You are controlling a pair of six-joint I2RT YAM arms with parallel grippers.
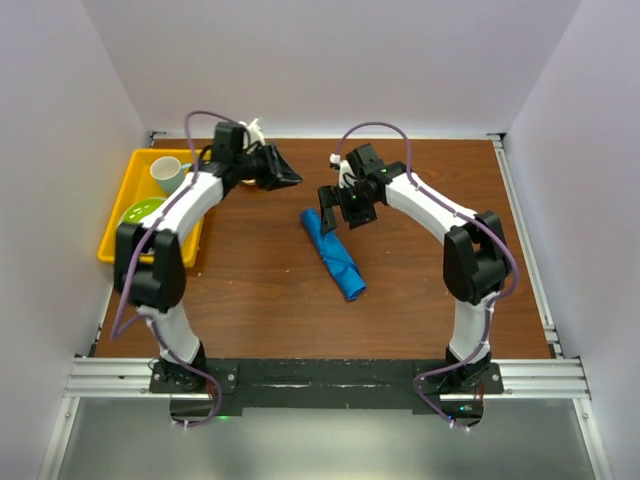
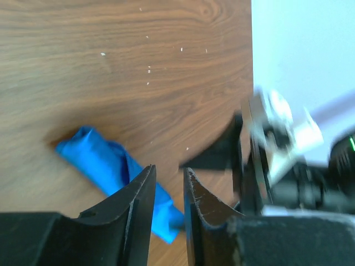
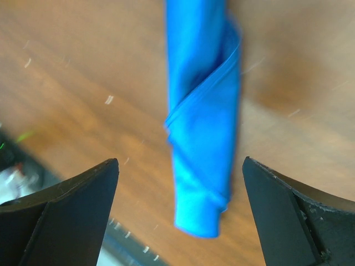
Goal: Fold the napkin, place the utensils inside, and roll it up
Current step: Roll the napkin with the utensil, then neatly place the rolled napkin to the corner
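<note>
Blue napkin (image 1: pixel 334 255) sits rolled mid-frame; spread right end effector (image 1: pixel 340 208) should move left and down to the roll's far end; left end effector (image 2: pixel 169 177) nearly pressed together, empty.

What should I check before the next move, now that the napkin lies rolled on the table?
1. Napkin rolled: ok, one tight roll on the table.
2. Utensil inside the roll: cannot tell, none is visible.
3. Right hand not gripping: ok, open wide above the roll's end, not touching it.
4. Left hand free: ok, nearly closed, empty, apart from the roll.
5. Yellow tray away from the roll: ok.
</note>
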